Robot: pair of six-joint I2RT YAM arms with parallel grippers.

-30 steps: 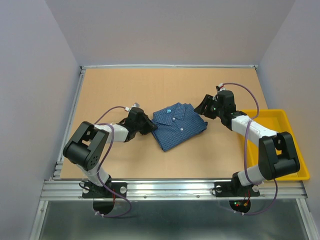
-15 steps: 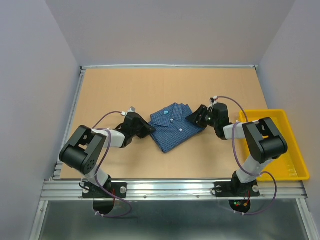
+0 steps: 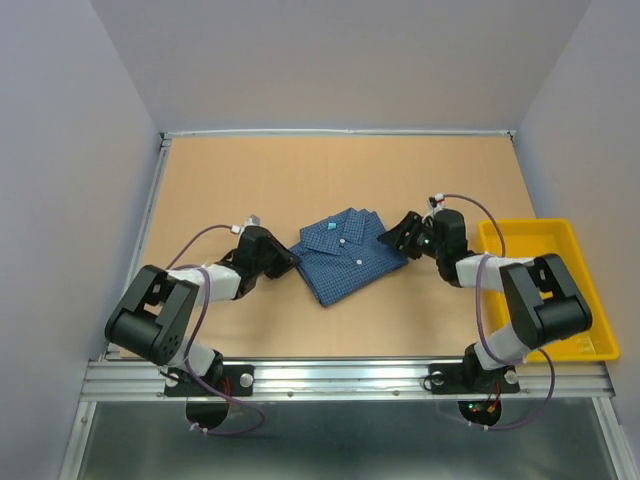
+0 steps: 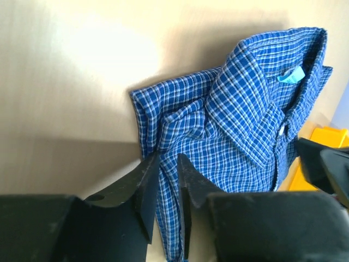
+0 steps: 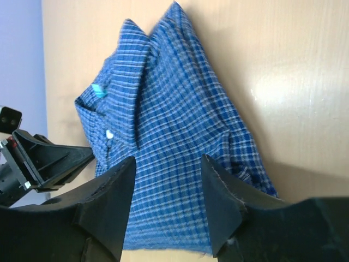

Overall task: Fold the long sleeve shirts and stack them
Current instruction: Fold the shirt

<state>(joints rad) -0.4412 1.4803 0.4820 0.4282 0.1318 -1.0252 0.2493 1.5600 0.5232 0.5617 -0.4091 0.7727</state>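
Observation:
One blue fine-checked shirt point(image 3: 345, 255) lies folded on the brown table, collar up, with a small turquoise label at the neck. It also shows in the left wrist view point(image 4: 245, 109) and the right wrist view point(image 5: 163, 136). My left gripper point(image 3: 290, 258) is low at the shirt's left edge, and its jaws point(image 4: 168, 164) are pinched on a fold of the fabric. My right gripper point(image 3: 393, 237) is at the shirt's right edge, open, with its jaws point(image 5: 168, 164) spread above the cloth and holding nothing.
A yellow plastic tray point(image 3: 590, 300) sits at the right edge of the table, beside the right arm; a corner of it shows in the left wrist view point(image 4: 327, 136). The brown tabletop point(image 3: 300, 170) is bounded by metal rails and grey walls.
The shirt has slid a little to the left with my left gripper. My right gripper came down and left towards the shirt's right edge, then drew slightly back.

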